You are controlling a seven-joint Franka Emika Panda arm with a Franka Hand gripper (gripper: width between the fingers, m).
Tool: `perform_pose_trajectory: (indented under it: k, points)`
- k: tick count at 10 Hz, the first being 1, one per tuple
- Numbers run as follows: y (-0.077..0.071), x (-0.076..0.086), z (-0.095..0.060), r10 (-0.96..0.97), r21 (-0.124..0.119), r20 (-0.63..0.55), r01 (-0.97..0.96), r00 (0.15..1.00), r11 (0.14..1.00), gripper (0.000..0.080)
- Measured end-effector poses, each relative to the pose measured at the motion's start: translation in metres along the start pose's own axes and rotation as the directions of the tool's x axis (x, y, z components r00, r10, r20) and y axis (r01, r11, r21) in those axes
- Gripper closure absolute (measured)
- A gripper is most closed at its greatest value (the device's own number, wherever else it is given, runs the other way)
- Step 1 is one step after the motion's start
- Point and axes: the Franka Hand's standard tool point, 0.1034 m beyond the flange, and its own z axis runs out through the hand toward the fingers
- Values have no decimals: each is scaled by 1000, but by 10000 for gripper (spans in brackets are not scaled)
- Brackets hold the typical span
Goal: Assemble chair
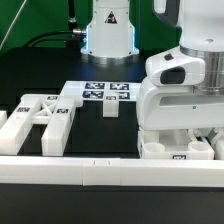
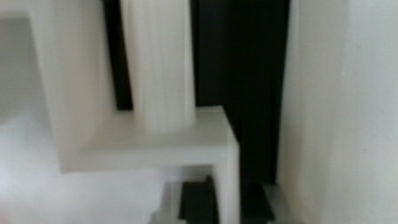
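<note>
The chair lies in loose white parts. An X-braced side frame [image 1: 45, 120] rests at the exterior view's left, and a small cube [image 1: 110, 108] stands near the middle. At the right, the arm's white hand [image 1: 178, 100] reaches down among low white chair pieces [image 1: 165, 150], and its bulk hides the fingertips. The wrist view is very close and blurred. It shows a white upright post [image 2: 157, 60] rising from a white block [image 2: 160, 145], with a white wall [image 2: 347, 100] alongside. The gripper is shut; the frames do not show whether it holds anything.
The marker board [image 1: 105, 93] lies flat behind the cube. A long low white border rail [image 1: 100, 172] runs along the front edge. The robot base [image 1: 108, 35] stands at the back on the black table.
</note>
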Motion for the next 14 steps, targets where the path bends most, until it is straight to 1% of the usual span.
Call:
perform_pose_trajectory:
  k: [2, 3, 4, 5, 6, 7, 8, 9, 10, 11, 12, 14]
  points:
    - [2, 1, -2, -10, 0, 1, 10, 1000, 1000, 768]
    - [6, 3, -6, -9, -3, 3, 9, 1000, 1000, 768]
    - [11, 5, -14, -3, -7, 7, 3, 1000, 1000, 596]
    - [12, 8, -22, -2, -7, 1, 2, 1000, 1000, 447]
    - [13, 11, -30, -9, -4, -10, 9, 1000, 1000, 447]
    - [14, 13, -41, -5, 2, -24, 5, 1000, 1000, 269]
    - [15, 12, -51, -10, 3, -32, 10, 999, 1000, 175]
    - [18, 5, -55, -28, 0, -30, 28, 999, 1000, 157]
    - [22, -5, -62, -34, -3, -32, 34, 999, 999, 157]
    - [28, -28, -70, -37, -9, -51, 36, 998, 999, 151]
    - [35, -54, -67, -39, -16, -51, 39, 998, 999, 151]
    - [33, -49, -66, -41, -16, -45, 40, 998, 999, 150]
